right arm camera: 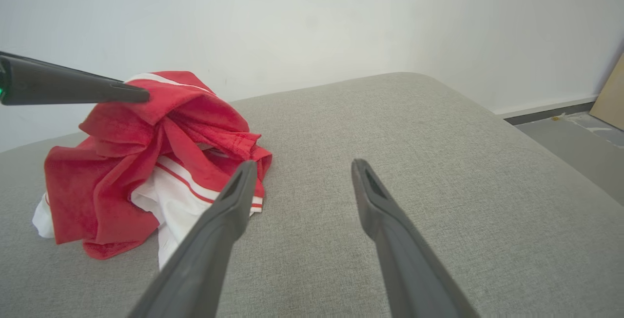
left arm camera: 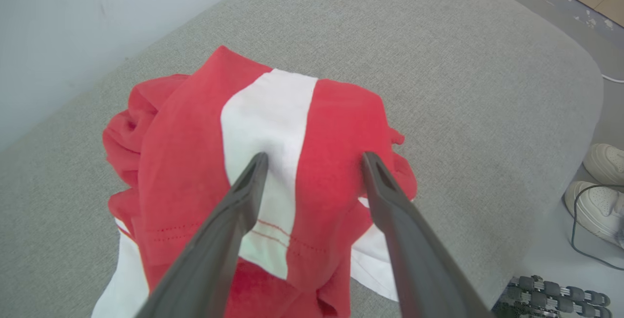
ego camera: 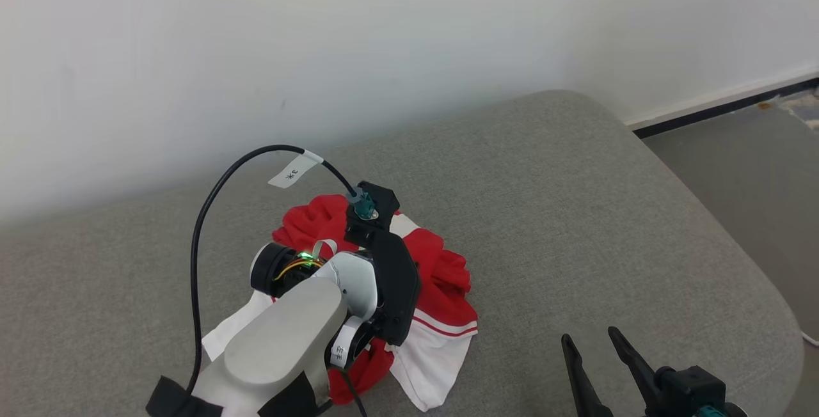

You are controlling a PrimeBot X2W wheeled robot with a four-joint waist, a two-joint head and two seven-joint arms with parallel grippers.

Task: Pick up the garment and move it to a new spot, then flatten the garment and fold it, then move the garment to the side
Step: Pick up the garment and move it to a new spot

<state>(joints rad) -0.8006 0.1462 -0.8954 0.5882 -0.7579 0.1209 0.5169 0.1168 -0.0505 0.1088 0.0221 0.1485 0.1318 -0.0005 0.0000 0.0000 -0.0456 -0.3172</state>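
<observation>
**Left pincer spread over the crumpled garment; right pincer idle near the front right**

Carrier: a grey upholstered cushion [ego camera: 576, 199], back edge against a pale wall, rounded corners on the right.

Garment [ego camera: 448, 270]: red with white panels and thin red stripes, bunched in a loose heap, not flattened and not folded. It sits near the cushion's back edge, well clear of the right-hand corners. White cloth spills out at the heap's near and left sides.

Left pincer [left arm camera: 314, 159]: released, jaws wide apart, nothing gripped. In its own wrist view the two fingers come down on the top of the heap. One tip is on the white band and the other on the red panel beside it, so the garment [left arm camera: 292, 113] lies directly under and between them. In the right wrist view, one of its dark fingers [right arm camera: 73, 86] reaches in from the left. Its tip meets the topmost red fold of the garment [right arm camera: 122, 186]. In the head view the pale forearm and wrist cover the middle of the heap, hiding the fingertips.

Right pincer [ego camera: 590, 335]: also released, jaws spread, empty. It hangs above bare cushion towards the near right edge, fingers pointing at the back edge. The garment lies to its left, apart from it, with no contact.

Other: a black cable [ego camera: 205, 212] with a white tag loops up from the left arm. Pale shoes [left arm camera: 599, 201] stand on the floor beyond the cushion's edge.
</observation>
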